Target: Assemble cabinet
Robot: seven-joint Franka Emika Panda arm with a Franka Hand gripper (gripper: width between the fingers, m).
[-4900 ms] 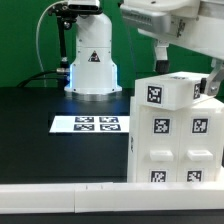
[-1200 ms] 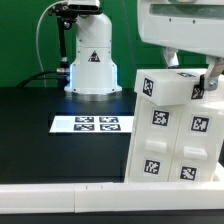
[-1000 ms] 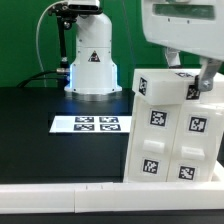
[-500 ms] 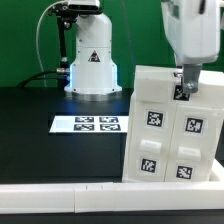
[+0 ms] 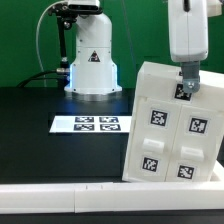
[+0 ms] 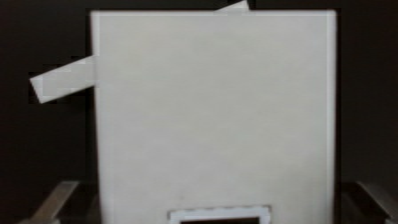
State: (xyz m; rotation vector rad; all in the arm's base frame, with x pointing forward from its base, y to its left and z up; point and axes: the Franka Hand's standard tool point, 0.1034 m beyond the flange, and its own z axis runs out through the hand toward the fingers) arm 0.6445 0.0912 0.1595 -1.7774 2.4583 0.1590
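Running along the near edge of the counter (image 5: 30, 130), a long white rail (image 5: 60, 197) lies in front of everything else. Just behind it, on the exterior view's right, the cabinet (image 5: 175, 125) stands tipped, its top leaning toward the exterior view's right and its 2-panelled, tagged front facing the camera. Its long axis runs near upright, so the body hangs straight below the jaws (image 5: 186, 84), which meet it at the top edge. In the wrist view a broad white face of the cabinet (image 6: 214, 110) fills the frame between 2 dark fingers (image 6: 57, 200), so the jaws appear to be pinching it, though contact is not plain. Farther back lies the marker board (image 5: 88, 124), well apart from the cabinet, and beyond it the arm's base (image 5: 92, 60).
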